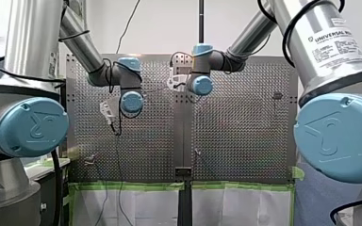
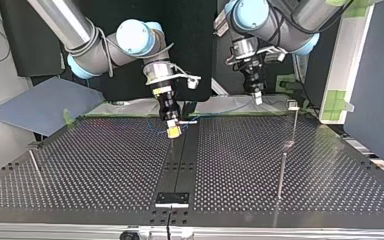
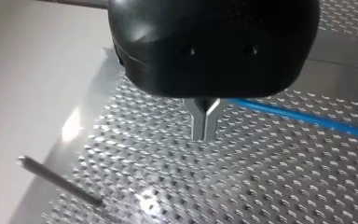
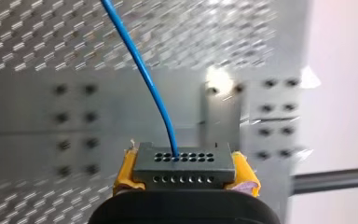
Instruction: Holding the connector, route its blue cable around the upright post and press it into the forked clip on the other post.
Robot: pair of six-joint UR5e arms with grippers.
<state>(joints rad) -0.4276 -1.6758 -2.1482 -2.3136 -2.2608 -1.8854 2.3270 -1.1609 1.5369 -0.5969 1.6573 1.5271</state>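
Our right gripper (image 4: 185, 171) is clamped on the connector (image 4: 184, 161). Its yellow pads (image 4: 127, 171) squeeze the grey block's two short ends, and the face with the holes is turned away from the wrist. From one of those holes the blue cable (image 4: 142, 70) runs straight ahead of the fingers over the perforated table (image 2: 105, 165), so its long axis carries on the gripper's own line. Beyond the table's edge a thin pole shows at the right of the right wrist view, apart from both connector and cable.

Farther off, toward the top view's right, stands a plain upright post (image 2: 281, 172). Beyond it is another post topped by a small fitting, which we take for the forked clip (image 2: 293, 105), though it is too small to confirm the fork. Both are well apart from the connector and lie on our left arm's side.

Our left gripper (image 3: 204, 133) hovers near that clip post, its metal fingers closed tip to tip. The cable passes just behind them, and we cannot tell whether it is pinched.

We judge that the coming move is a sideways carry toward the top view's right. Our right arm holds the connector, while our left is nearer the clip.
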